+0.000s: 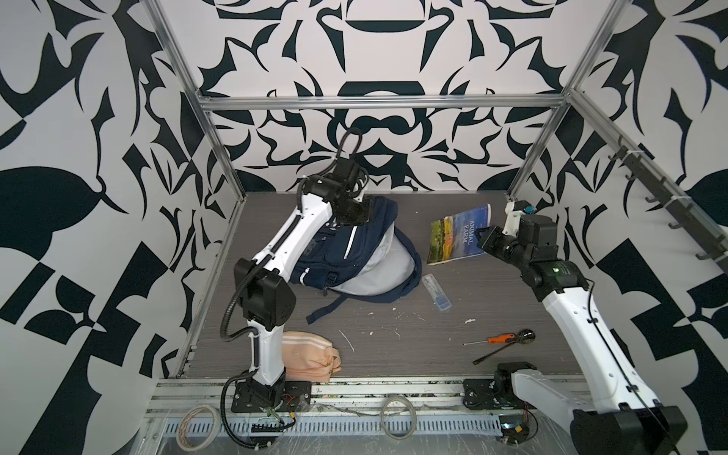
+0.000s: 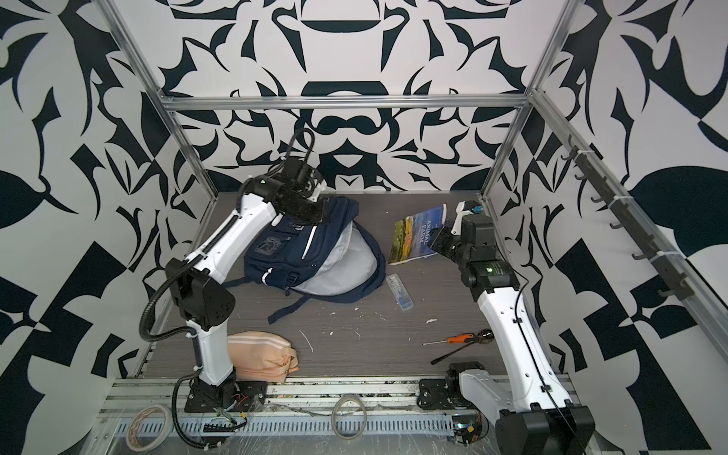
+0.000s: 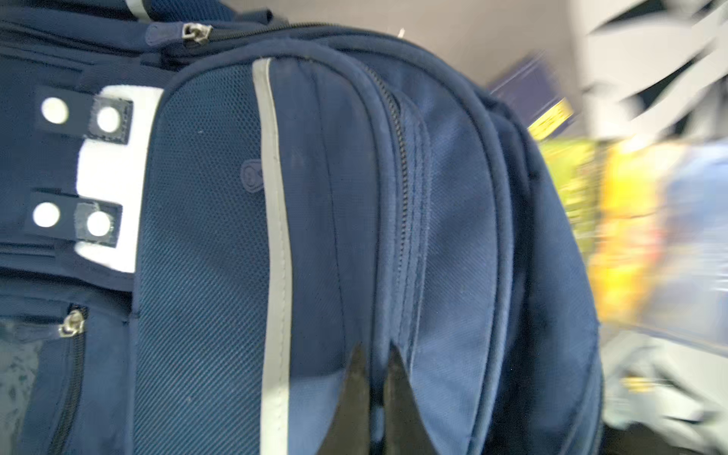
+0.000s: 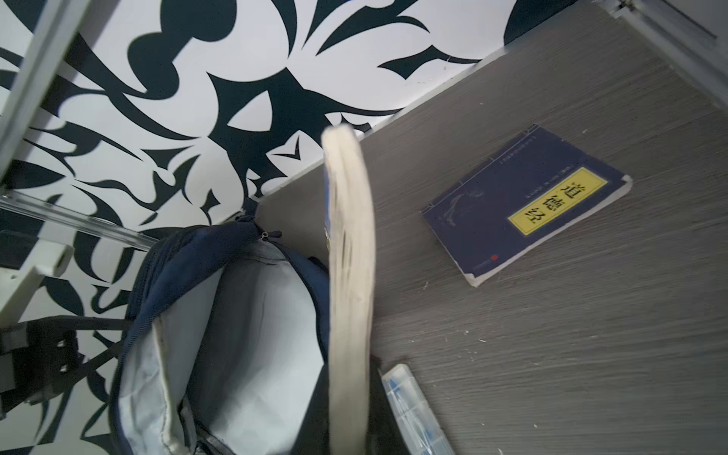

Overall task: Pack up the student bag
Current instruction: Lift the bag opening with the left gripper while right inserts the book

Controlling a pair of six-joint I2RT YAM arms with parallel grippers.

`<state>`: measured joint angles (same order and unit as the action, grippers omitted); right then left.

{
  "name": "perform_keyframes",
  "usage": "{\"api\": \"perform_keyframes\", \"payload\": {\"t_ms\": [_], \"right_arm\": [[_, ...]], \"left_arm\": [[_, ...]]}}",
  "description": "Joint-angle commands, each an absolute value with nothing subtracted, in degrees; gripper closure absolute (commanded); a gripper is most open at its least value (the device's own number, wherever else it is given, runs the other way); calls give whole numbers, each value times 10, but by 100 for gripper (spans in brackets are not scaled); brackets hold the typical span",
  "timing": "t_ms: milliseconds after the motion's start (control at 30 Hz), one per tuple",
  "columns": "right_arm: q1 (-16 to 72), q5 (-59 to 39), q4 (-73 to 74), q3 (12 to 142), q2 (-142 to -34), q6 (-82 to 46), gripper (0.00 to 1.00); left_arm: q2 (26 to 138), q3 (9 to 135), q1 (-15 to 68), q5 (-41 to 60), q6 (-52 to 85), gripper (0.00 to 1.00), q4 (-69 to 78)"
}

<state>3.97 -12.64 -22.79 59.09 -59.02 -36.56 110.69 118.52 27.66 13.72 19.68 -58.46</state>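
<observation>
The student bag (image 1: pixel 354 252) is lying on the left rear part of the counter (image 1: pixel 394 346), with its far end close to the back wall (image 1: pixel 413 169). Its long axis is running from the far side toward the near left. Its pocketed front is facing up and to the left, and its mouth is gaping toward the right, so we are seeing the light grey lining (image 1: pixel 374 272) in both top views. A dark strap (image 1: pixel 327 309) is trailing off its near edge across the counter.

The left claw (image 3: pixel 376 354) is sitting at the bag's far, upper end. Its fingers are drawn together and pinching a ridge of navy fabric beside a zip line, and that is holding the upper side of the mouth raised.

The right claw (image 1: pixel 481 238) is clamped on the right edge of the Animal Farm book (image 1: pixel 459 236), which is tilting above the counter to the right of the mouth. In the right wrist view a second dark blue book (image 4: pixel 528 205) is lying flat beyond it.

A strip of bare counter is separating the bag's rim from the held book. A clear plastic case (image 1: pixel 436 293) is lying just beside the rim on its near right. Toward the front edge, well apart from the bag, a peach pouch (image 1: pixel 311 360) is resting on the left and an orange-handled screwdriver (image 1: pixel 498 338) on the right.
</observation>
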Motion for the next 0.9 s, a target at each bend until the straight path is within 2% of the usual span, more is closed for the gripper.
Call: {"api": "perform_keyframes", "payload": {"t_ms": [0,233,433,567,867], "right_arm": [[50,-168,-87,597,-592,-480,100],[128,-164,27,543,-631,-574,100],[184,-178,130,503,-691,-610,100],[188,-187,205,480,-742,-604,100],[215,-226,330,527,-900,-608,100]], "left_arm": [[1061,1205,253,276,271,100,-521],[1029,1175,237,392,388,100,-344],[1021,1142,238,408,440,100,-274],[1014,1119,238,418,458,100,-237],[1007,1097,244,434,476,100,-205]]}}
